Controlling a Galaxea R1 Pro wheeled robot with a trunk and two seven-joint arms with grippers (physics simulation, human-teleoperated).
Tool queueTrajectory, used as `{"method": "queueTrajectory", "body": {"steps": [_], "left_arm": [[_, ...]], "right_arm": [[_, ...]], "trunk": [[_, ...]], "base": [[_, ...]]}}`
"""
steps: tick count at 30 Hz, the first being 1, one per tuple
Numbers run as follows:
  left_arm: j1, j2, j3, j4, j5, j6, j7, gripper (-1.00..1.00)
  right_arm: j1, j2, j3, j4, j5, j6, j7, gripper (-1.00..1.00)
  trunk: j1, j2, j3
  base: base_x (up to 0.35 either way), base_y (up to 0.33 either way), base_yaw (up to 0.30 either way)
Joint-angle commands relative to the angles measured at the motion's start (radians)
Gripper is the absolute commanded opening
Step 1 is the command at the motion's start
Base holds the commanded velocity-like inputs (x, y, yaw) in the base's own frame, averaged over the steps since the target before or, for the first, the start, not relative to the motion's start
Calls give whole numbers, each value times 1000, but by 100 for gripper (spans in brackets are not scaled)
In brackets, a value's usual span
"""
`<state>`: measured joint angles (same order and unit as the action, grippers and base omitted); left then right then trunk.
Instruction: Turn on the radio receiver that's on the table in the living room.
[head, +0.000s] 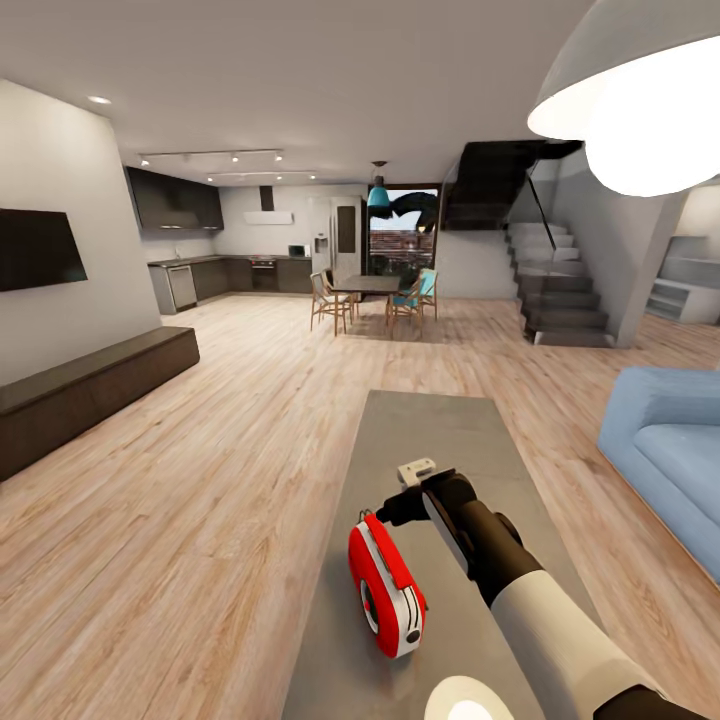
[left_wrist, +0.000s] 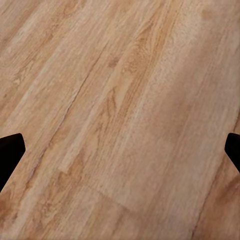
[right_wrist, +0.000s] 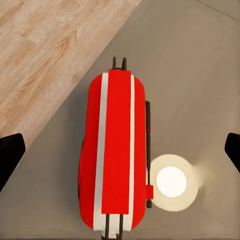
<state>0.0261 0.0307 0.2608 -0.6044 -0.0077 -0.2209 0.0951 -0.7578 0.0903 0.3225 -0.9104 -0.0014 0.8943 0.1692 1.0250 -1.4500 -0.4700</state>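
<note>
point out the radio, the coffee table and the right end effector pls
radio receiver (head: 385, 585), head view, on its red top side.
table (head: 430, 425), head view, on the bare grey top beyond the arm.
right end effector (right_wrist: 120, 150), right wrist view, midway between the two dark fingertips, wide apart above the radio.

Right arm (head: 540, 600) extended forward, its gripper (head: 385, 515) with fingers (right_wrist: 10, 155) spread wide apart; left gripper's fingers (left_wrist: 10, 150) likewise spread.
</note>
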Motion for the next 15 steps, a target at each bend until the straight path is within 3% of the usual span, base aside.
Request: {"method": "queueTrajectory", "body": {"steps": [1, 15], "left_arm": [[0, 0, 0, 0, 0, 0, 0, 100], [0, -1, 0, 0, 0, 0, 0, 100]], "right_arm": [[0, 0, 0, 1, 0, 0, 0, 100], [0, -2, -1, 67, 0, 3, 2, 100]], "trunk": [[0, 0, 0], [0, 0, 0]], "base": [[0, 1, 0], [0, 0, 0]]}}
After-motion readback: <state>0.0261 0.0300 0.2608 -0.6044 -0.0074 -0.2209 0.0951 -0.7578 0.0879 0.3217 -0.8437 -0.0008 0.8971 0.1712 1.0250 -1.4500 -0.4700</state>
